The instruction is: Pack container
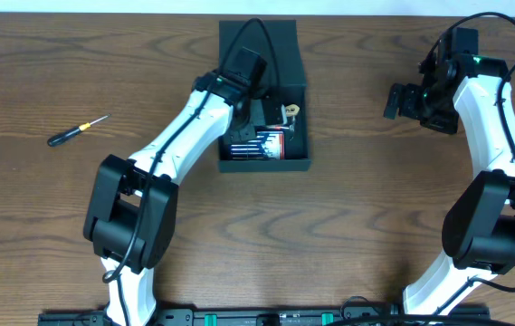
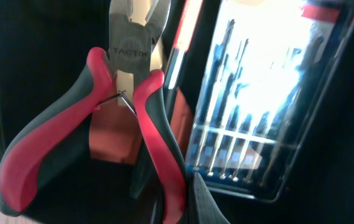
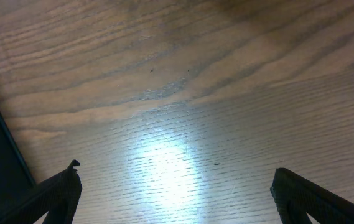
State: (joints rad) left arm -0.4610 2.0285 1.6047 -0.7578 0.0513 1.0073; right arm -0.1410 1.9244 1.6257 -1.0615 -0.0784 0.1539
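While the left jaws are down inside the container [image 1: 266,167], it looks like pliers [image 2: 127,118] time.
The container's right under the left jaws and well off to the side of the right jaws, which hang wide open over the table [image 1: 375,235], holding nothing. The left jaws are gripping the pliers. The pliers sit between them, just beside the clear bit case [image 2: 264,93]. I'd keep low, handles off the case, and release gently. The screwdriver [image 1: 76,130] is well away from both jaws, probably next.
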